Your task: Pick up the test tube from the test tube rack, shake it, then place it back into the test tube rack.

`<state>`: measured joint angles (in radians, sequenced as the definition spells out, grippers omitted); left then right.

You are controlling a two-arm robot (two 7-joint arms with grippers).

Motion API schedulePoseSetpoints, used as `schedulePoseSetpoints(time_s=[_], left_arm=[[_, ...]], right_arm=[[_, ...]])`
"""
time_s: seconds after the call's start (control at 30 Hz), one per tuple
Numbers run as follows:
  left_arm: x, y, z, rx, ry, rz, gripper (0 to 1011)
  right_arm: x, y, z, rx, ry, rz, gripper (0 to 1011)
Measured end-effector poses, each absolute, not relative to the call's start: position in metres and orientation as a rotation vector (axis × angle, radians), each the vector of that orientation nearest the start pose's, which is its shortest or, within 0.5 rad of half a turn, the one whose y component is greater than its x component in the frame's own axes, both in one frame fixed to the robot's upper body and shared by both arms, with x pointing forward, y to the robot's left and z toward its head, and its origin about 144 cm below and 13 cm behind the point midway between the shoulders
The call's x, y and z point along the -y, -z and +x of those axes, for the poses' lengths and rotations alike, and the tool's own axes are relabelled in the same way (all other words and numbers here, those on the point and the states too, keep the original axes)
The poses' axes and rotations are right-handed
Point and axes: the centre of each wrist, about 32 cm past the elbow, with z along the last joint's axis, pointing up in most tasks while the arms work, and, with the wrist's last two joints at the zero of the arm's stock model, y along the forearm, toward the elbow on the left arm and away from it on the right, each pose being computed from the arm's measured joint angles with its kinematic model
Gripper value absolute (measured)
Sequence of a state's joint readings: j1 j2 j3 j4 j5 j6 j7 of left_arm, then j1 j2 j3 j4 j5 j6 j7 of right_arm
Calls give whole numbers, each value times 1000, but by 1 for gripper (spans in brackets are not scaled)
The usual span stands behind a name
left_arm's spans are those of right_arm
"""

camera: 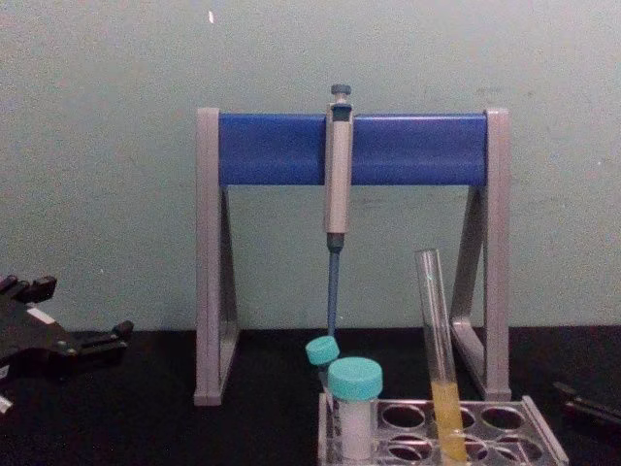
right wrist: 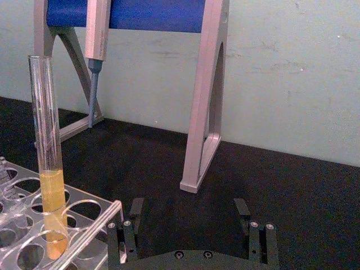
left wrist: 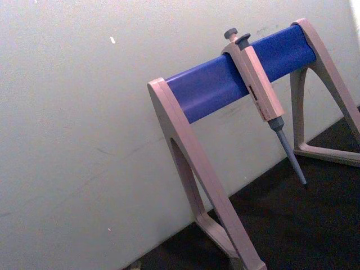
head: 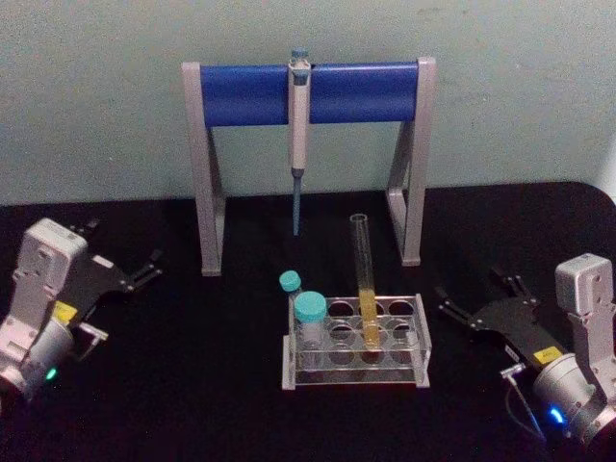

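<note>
The test tube [head: 364, 279] is a long clear glass tube with yellow liquid in its lower part. It stands tilted a little in a hole of the low clear test tube rack [head: 409, 339] at the table's middle front. The same test tube [right wrist: 48, 157] and rack [right wrist: 93, 222] show close by in the right wrist view, and the chest view catches the test tube [camera: 439, 349] in the rack [camera: 543, 442] too. My right gripper [head: 474, 292] rests open on the table to the right of the rack, its fingers [right wrist: 243, 209] empty. My left gripper [head: 123, 245] lies open at the far left, apart from everything.
A tall grey-legged stand [head: 205, 192] with a blue crossbar stands behind the rack, and a grey-blue pipette [head: 298, 135] hangs from it. Two teal-capped vials [head: 310, 318] sit in the rack's left holes. A pale wall closes the back of the black table.
</note>
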<state>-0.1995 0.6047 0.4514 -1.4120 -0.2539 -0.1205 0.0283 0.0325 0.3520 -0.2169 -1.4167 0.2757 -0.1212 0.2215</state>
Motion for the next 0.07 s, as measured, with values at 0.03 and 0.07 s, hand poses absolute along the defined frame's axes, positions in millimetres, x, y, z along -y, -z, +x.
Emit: schedulePoseSetpoints(time_s=[0.03,0.07], left_arm=[[-310,-1140,489,285,-1248,304,1010],[-310,-1140,489,285,-1248,304,1009]], right_arm=[[282,-1102,458,7,1186,-110,1000],[282,-1102,458,7,1186,-110,1000]])
